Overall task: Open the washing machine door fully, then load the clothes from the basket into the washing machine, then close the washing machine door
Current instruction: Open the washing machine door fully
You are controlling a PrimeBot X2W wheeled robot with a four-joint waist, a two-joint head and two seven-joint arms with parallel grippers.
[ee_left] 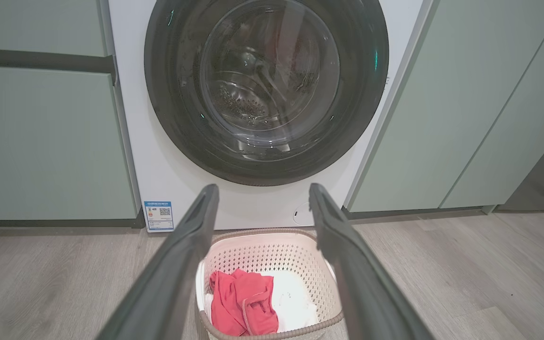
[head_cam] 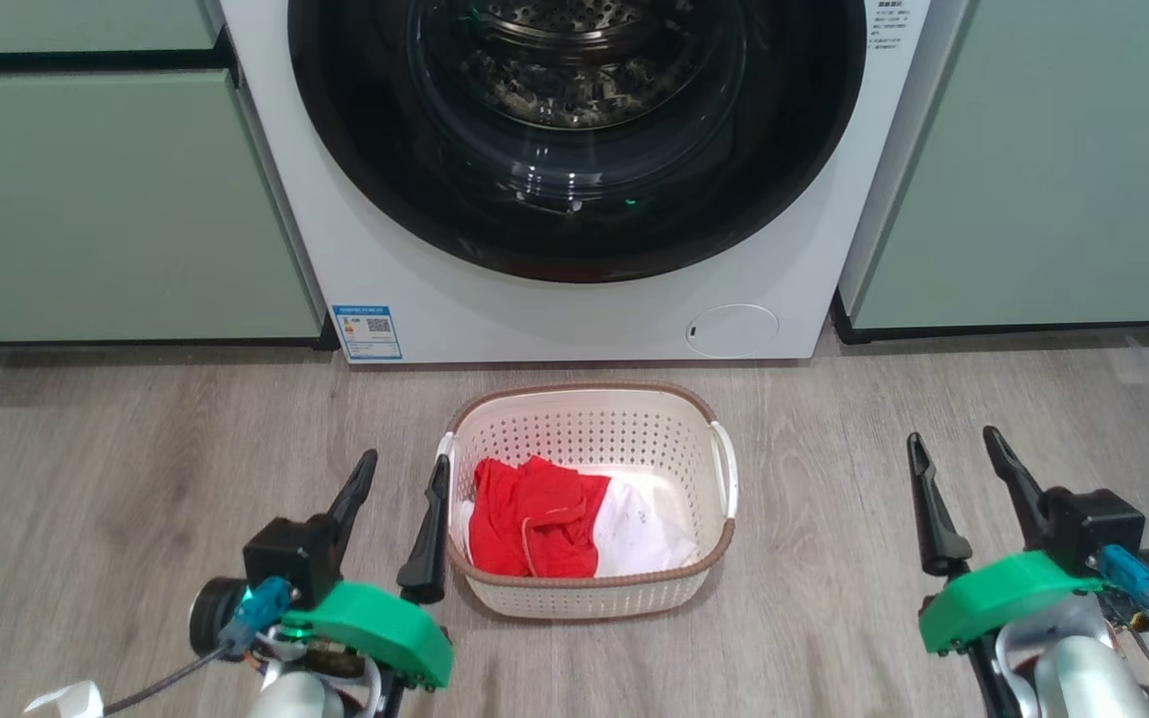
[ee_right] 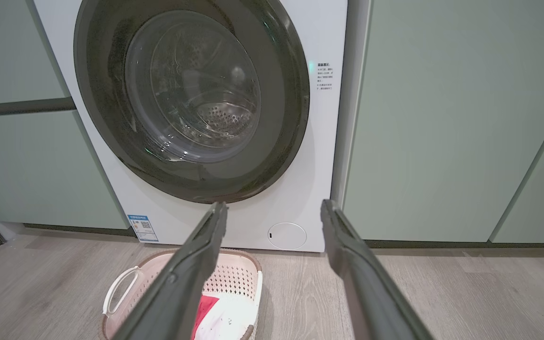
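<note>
— On the floor at the foot of the washing machine (head_cam: 535, 319), head view: the basket (head_cam: 584, 391) holds the clothes (head_cam: 545, 519). The washing machine door (head_cam: 574, 150) is shut, up and ahead of you.
— Which arm?
— Your left gripper (head_cam: 405, 459), fingers spread and empty, sits just beside the basket's left rim. Your right gripper (head_cam: 954, 436), likewise spread and empty, stands well apart, with open floor (head_cam: 834, 519) around it.
— Left wrist view?
— Door dead ahead above the fingers, basket below.
— Right wrist?
— Door up-left. I see no handle, so I can't tell which edge opens. The basket may crowd the swing.
</note>
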